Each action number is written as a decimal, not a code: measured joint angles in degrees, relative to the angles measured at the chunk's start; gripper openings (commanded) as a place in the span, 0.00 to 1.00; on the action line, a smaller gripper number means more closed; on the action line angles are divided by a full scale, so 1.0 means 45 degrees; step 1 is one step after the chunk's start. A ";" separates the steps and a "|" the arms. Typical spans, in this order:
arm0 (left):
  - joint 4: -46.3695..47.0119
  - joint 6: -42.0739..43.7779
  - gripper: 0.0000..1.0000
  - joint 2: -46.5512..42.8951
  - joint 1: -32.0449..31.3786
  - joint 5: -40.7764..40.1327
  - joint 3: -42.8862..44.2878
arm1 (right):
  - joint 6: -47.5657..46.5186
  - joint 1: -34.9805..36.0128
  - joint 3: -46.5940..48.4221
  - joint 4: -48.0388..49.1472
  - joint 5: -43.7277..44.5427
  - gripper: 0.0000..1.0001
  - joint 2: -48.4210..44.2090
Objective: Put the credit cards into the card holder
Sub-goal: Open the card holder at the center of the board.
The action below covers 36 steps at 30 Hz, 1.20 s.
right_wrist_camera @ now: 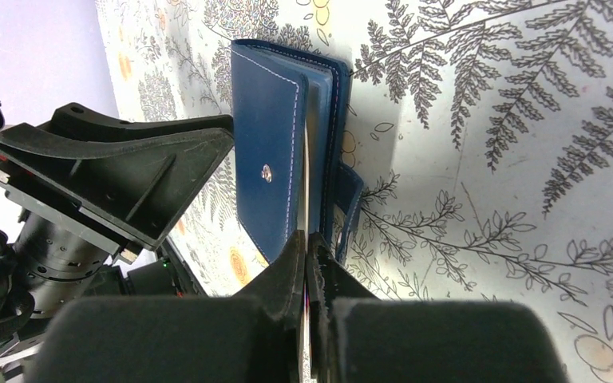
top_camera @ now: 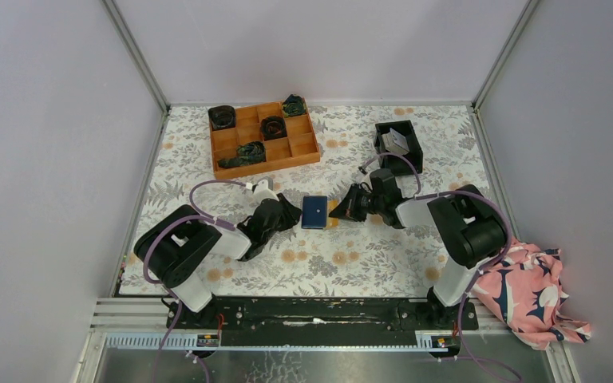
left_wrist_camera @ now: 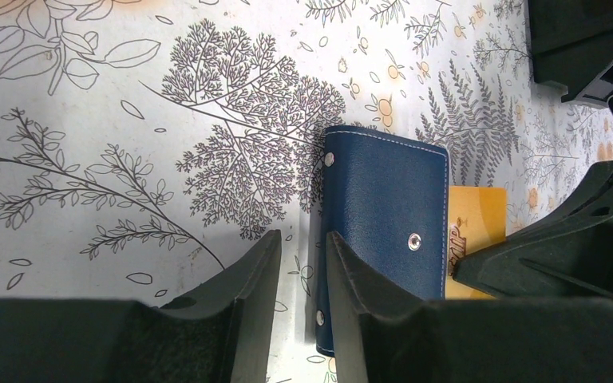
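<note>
Right wrist | right claw (right_wrist_camera: pixel 307 254) pinching credit card (left_wrist_camera: pixel 479 214), edge in card holder (right_wrist_camera: pixel 267 136) | left claw (left_wrist_camera: pixel 303 236) agape

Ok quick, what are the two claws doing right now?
The left gripper is open, holding nothing.
The right gripper is shut on a credit card.

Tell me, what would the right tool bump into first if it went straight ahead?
Most likely the blue wallet. The right tool pinches a thin card that points into the wallet's open side, so the wallet lies right in front of it.
</note>
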 measured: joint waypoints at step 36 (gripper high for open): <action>0.0787 -0.0068 0.35 0.0403 0.0000 0.0078 -0.0107 | 0.0306 0.0000 -0.0185 0.0758 0.0185 0.00 0.0277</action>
